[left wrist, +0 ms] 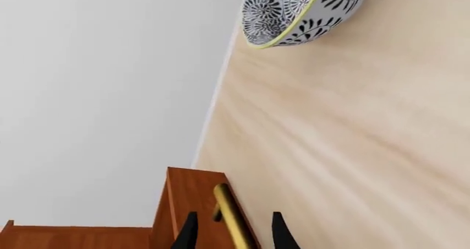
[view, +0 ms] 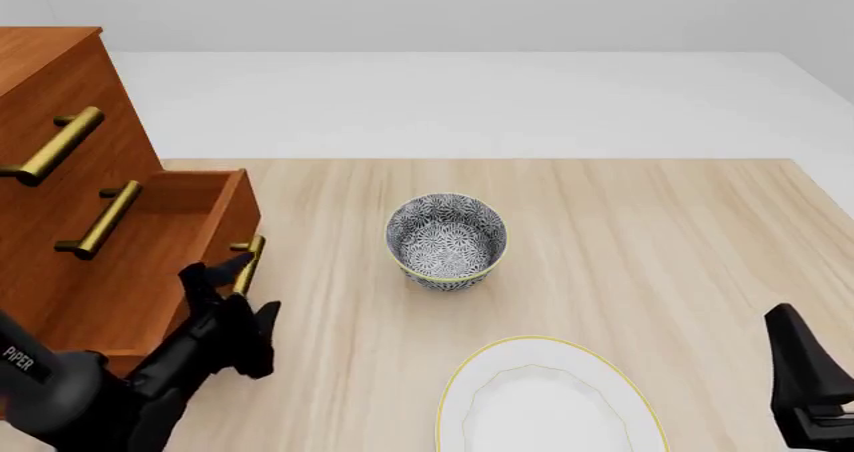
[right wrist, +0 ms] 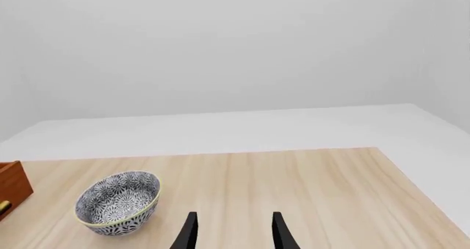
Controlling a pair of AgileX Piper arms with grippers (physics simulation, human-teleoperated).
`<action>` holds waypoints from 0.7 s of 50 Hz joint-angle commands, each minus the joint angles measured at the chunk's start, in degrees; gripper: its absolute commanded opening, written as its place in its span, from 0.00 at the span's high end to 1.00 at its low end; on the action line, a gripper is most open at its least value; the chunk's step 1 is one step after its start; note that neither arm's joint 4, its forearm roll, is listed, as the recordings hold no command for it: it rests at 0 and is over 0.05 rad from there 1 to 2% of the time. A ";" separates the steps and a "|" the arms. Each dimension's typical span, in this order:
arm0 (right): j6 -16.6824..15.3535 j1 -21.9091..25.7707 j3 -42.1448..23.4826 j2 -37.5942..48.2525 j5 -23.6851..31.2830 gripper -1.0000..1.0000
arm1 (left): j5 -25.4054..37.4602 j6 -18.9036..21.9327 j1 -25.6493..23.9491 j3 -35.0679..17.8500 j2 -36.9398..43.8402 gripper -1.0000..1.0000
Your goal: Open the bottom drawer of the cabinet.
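The black left gripper point(view: 230, 294), nearest the front camera at the lower left, is placed at the brass bar handle point(view: 248, 263) of the reddish-brown wooden bottom drawer point(view: 200, 234). In the left wrist view the bar point(left wrist: 233, 218) is seen between the two dark fingertips point(left wrist: 189, 233); the fingers appear to be spread open around it, though actual contact is cut off by the frame edge. The drawer is already drawn well out from the large reddish-brown wooden cabinet point(view: 60, 112) at the table's left, its interior exposed, while the two drawers above are seen shut. The opening is judged largely done; only moving the gripper away from the released handle is left. The black right gripper point(right wrist: 233, 232) is held over the pale wooden table point(view: 641, 232) with its fingers spread and nothing between them. A round black-and-white patterned bowl point(view: 446, 239) is seen mid-table, and a white yellow-rimmed plate point(view: 541, 402) lies nearer the camera.
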 commanded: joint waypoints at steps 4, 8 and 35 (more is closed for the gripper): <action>0.09 -0.28 -0.18 0.00 -0.07 0.00 | -0.10 0.03 -5.01 0.28 -1.27 0.00; 0.14 -0.34 -0.04 0.00 -0.24 0.00 | -0.09 -0.40 -6.94 0.74 -2.89 0.00; 0.52 0.03 -0.88 0.00 0.25 0.00 | 49.93 -22.49 -18.92 -11.00 -47.15 0.00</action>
